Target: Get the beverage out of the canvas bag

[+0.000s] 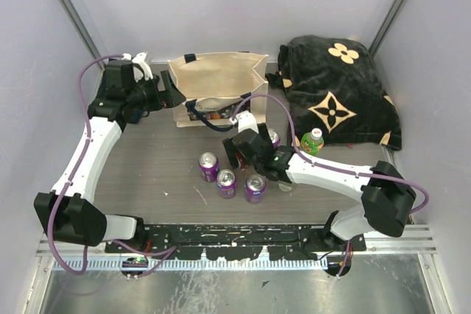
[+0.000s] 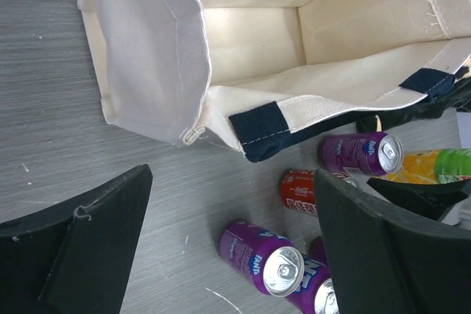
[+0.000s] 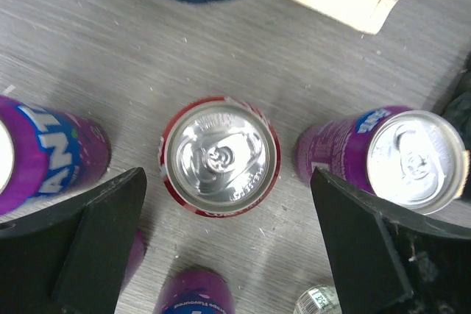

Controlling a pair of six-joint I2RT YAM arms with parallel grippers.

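Red soda can (image 3: pixel 221 156): silver lid with pull tab, at frame centre, outside the cream, navy-handled canvas bag (image 1: pixel 213 79), which sits upper centre in the overhead view. Grey wood-grain tabletop (image 1: pixel 162 159), pale walls. The can stands upright, long axis vertical, lid facing my wrist camera. My right hand (image 3: pixel 227 176) straddles it, fingers spread and clear of its sides. My left hand (image 2: pixel 234 174) gapes empty.
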